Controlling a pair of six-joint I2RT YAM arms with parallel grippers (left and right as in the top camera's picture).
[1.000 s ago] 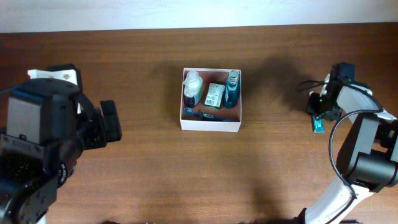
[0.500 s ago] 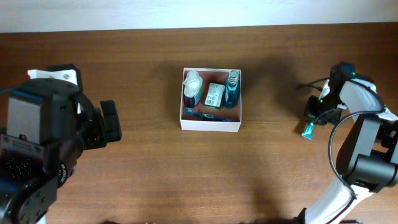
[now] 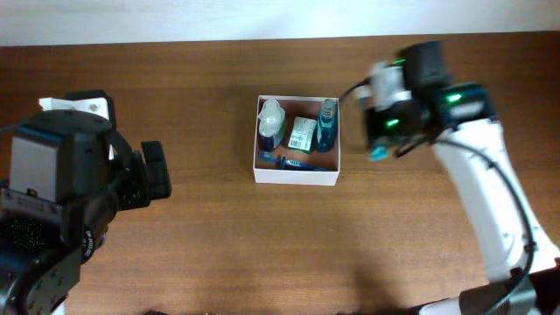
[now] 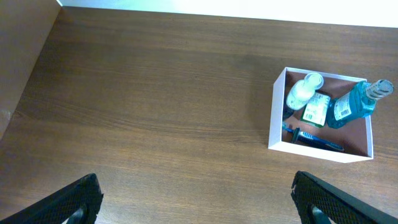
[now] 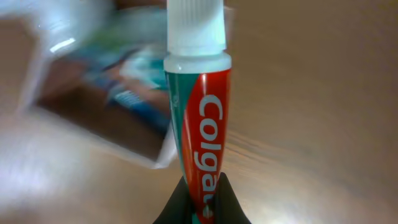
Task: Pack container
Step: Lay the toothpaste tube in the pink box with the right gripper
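The right gripper (image 5: pixel 202 202) is being kept clamped on the foot of a Colgate toothpaste tube (image 5: pixel 199 118), cap pointing away. Within the last second the tube is being carried from the table's (image 3: pixel 262 254) far right to 3 o'clock of the partly filled container (image 3: pixel 296 177) at mid-table, so only lowering it inside is likely remaining

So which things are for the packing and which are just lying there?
For the packing: container, Colgate tube in the right tool, plus what's already inside: mouthwash bottle, green-white packet, white-capped bottle, toothbrush.
Just there: left tool, open and holding nothing.
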